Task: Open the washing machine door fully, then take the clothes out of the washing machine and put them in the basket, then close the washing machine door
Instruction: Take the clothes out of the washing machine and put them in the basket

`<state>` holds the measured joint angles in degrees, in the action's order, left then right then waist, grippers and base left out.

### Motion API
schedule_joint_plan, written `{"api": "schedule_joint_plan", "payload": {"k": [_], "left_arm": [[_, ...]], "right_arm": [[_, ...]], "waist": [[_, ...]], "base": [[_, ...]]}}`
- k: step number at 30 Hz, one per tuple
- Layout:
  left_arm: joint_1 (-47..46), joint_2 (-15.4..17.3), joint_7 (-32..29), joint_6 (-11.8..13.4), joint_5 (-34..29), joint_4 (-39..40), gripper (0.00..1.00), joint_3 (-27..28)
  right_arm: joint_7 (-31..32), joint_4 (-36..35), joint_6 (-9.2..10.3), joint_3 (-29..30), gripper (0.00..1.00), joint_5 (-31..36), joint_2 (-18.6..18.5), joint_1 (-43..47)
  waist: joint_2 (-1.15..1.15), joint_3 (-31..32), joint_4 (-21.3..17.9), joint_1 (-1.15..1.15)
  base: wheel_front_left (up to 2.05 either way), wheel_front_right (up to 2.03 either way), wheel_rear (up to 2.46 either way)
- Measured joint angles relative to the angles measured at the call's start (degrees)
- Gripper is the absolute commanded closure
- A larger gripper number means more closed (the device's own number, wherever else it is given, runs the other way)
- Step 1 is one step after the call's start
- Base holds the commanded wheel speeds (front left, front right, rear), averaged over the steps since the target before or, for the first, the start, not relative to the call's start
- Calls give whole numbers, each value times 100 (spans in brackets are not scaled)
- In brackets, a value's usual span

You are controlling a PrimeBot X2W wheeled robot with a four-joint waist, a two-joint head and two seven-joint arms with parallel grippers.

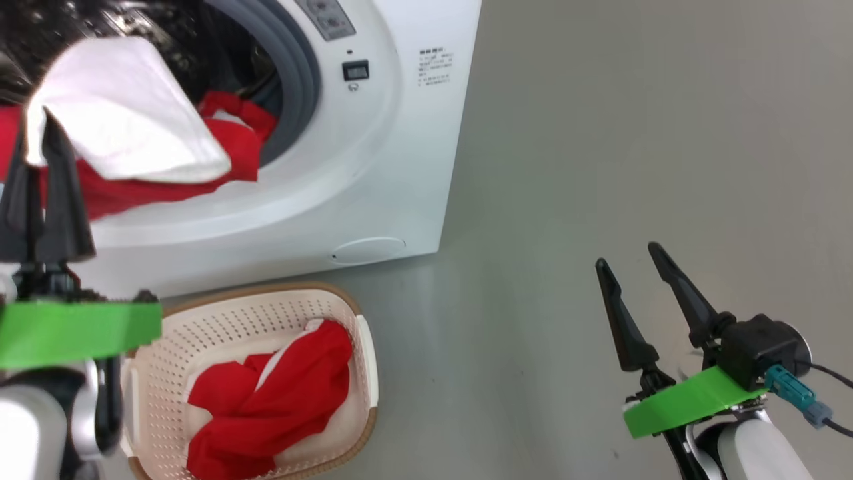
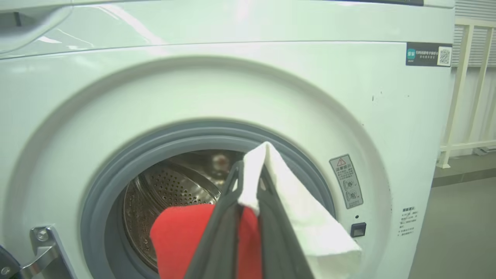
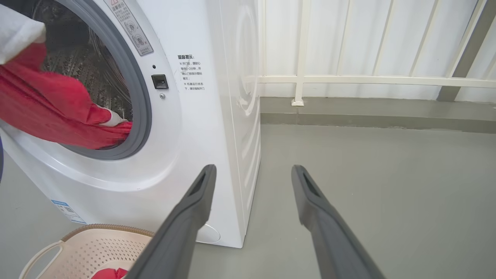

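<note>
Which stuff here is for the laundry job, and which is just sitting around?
For the job: washing machine, red and white clothes pinched by the left gripper, basket holding a red garment.
Just around: white railing, grey floor, warning sticker.

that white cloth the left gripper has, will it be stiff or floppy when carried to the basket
Probably floppy: the white cloth droops sideways off the shut left gripper. Likely light, as a fingertip pinch carries it. The red garment beneath it trails over the grey gasket, so if the two are joined, it may drag along.
</note>
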<state>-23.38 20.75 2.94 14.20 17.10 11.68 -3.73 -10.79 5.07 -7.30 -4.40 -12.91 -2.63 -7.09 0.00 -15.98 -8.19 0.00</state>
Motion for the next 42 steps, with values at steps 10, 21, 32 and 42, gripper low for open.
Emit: {"api": "schedule_joint_plan", "payload": {"k": [10, 21, 32, 42], "left_arm": [[543, -151, 331, 80, 16, 599, 100, -2], [1379, -454, 784, 91, 234, 554, 100, -52], [1758, -831, 1091, -70, 424, -308, 100, -181], [1656, -1304, 1136, -490, 414, -1282, 100, 0]], "right_arm": [[187, -177, 0, 59, 0, 42, 2, 352], [266, -301, 0, 122, 0, 41, 3, 589], [285, -327, 0, 89, 0, 37, 4, 593], [238, -324, 0, 3, 0, -16, 5, 562]], "waist": [[0, 439, 99, 0], [0, 730, 205, 0], [0, 647, 220, 0], [0, 366, 108, 0]], "base": [[0, 0, 0], [0, 0, 0], [0, 0, 0], [0, 0, 0]]}}
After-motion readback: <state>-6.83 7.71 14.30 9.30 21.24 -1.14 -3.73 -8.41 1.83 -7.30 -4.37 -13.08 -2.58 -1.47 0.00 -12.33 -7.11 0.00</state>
